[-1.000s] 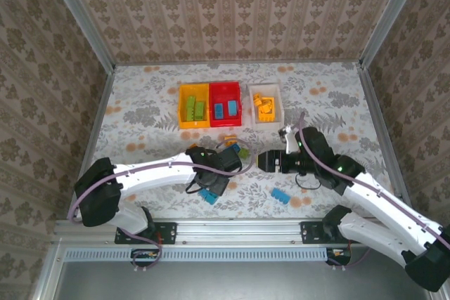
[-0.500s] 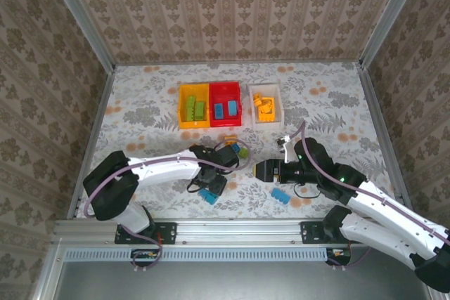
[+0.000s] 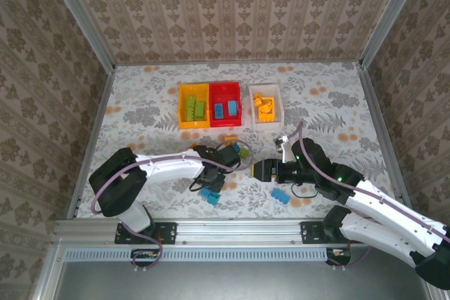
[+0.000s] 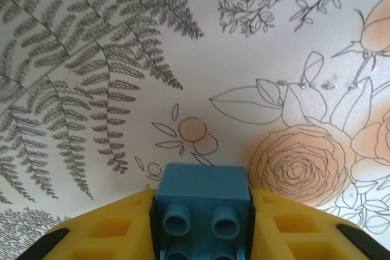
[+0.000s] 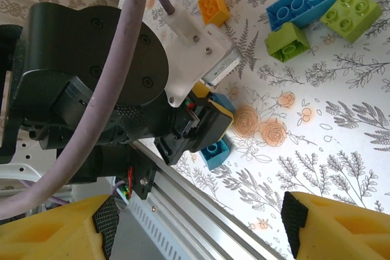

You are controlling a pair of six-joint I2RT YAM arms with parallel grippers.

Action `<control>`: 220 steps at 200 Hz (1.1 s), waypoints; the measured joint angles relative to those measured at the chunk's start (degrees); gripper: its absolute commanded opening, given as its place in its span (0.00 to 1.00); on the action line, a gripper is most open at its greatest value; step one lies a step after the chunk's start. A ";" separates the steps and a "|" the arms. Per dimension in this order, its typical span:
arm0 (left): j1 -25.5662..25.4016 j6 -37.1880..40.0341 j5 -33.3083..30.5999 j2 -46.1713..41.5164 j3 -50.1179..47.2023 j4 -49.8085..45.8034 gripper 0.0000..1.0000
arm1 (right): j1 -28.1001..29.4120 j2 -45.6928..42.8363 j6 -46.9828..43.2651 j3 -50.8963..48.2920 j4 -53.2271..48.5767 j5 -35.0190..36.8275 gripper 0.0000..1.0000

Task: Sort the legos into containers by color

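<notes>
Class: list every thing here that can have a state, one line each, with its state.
left gripper, shut on a blue brick
right gripper, open, empty
yellow bin, open, holds green bricks
red bin, open, holds blue bricks
white bin, open, holds orange bricks
loose bricks, unsorted

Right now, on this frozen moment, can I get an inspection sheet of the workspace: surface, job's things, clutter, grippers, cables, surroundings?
Surface: floral table cover.
Job's things: yellow bin holds green bricks; red bin holds blue bricks; white bin holds orange bricks. Unsorted cluster of orange, blue and green bricks lies in front of the bins; loose blue brick lies near the right arm.
Clutter: nothing seen.
Grippers: left gripper has its fingers against both sides of a held blue brick; right gripper is open, with nothing between the fingers.
Cables: purple cable along each arm.
Surroundings: wallpapered walls; metal rail at the near edge.
</notes>
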 measured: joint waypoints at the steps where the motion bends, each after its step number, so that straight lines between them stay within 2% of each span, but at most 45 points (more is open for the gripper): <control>1: 0.02 0.00 -0.07 0.00 0.00 0.00 0.34 | 0.00 0.00 0.00 0.00 0.02 -0.02 0.74; 46: 3.21 1.90 -4.07 -0.07 3.89 -2.21 0.32 | 0.11 0.00 -0.09 -0.09 3.39 -0.33 0.74; 71: 9.01 3.56 -4.04 -3.04 8.55 -2.82 0.32 | 0.11 0.55 -1.01 1.68 3.80 1.81 0.74; 114: 19.15 7.34 -0.92 -3.06 21.88 -0.33 0.32 | -1.01 5.84 -3.85 11.34 4.00 11.58 0.73; 141: 22.08 9.81 0.52 4.13 32.54 2.14 0.31 | -3.37 12.41 -4.98 16.81 4.46 14.80 0.72; 186: 26.14 10.88 2.12 21.29 47.87 3.43 0.32 | -5.60 19.78 -4.96 21.03 3.78 16.28 0.72; 199: 27.36 10.88 2.71 25.07 50.47 3.43 0.36 | -5.62 20.31 -4.94 21.20 3.76 16.35 0.72; 220: 28.74 10.80 4.04 29.16 53.00 3.13 0.48 | -5.62 20.35 -4.92 21.20 3.37 16.35 0.72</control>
